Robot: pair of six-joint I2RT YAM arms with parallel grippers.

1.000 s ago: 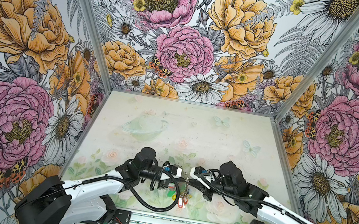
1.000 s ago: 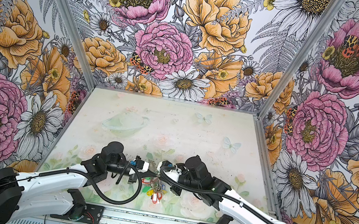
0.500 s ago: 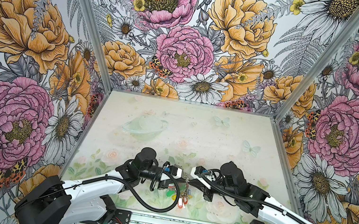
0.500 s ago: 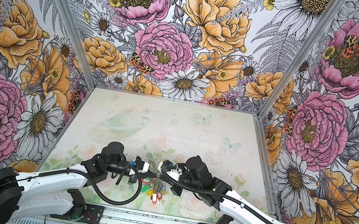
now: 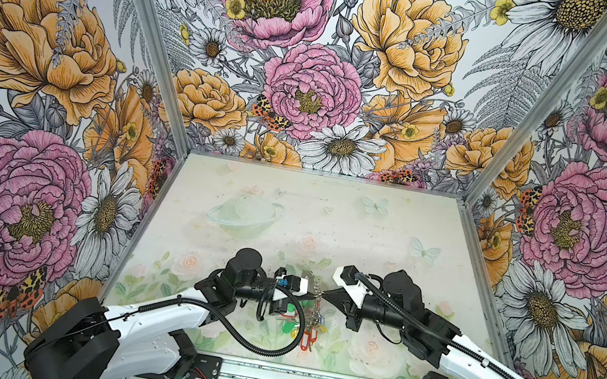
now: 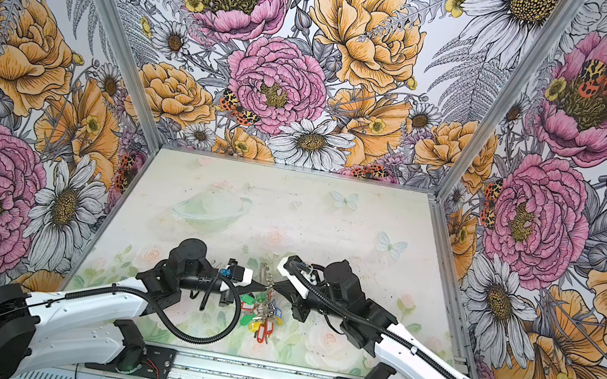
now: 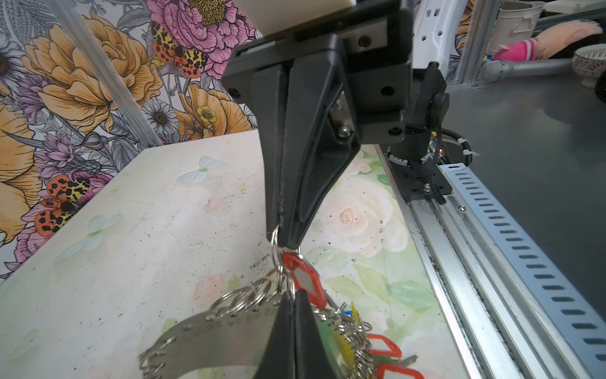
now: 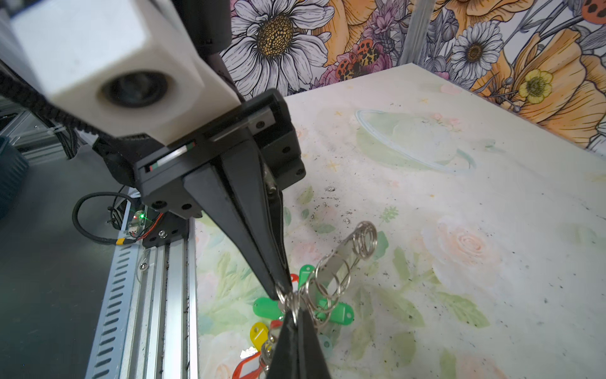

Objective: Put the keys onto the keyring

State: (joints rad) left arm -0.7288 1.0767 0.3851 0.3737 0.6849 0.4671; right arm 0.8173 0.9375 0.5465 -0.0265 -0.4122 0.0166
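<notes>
Left wrist view: the left hand (image 7: pixel 292 297) has its two black fingers pressed fully together, nipping the ringed edge of the keyring (image 7: pixel 223 338). The keyring's grey plate sits tilted over the counter (image 7: pixel 131 246). Facing it almost tip to tip, the right hand (image 7: pixel 278 233) is likewise pinched tight, with a silver split ring (image 7: pixel 274 244) caught between its tips. From that ring hang the keys (image 7: pixel 305 279), seen here as a red tag with a white label window, just beside the left hand's tips. The metal key itself I cannot make out there. Other tags (image 7: pixel 383 348), red, green, yellow and blue, crowd the plate's edge nearby. In both top views the two hands meet over the middle of the counter, near its front edge. The bunch of coloured tags shows just in front of them.
</notes>
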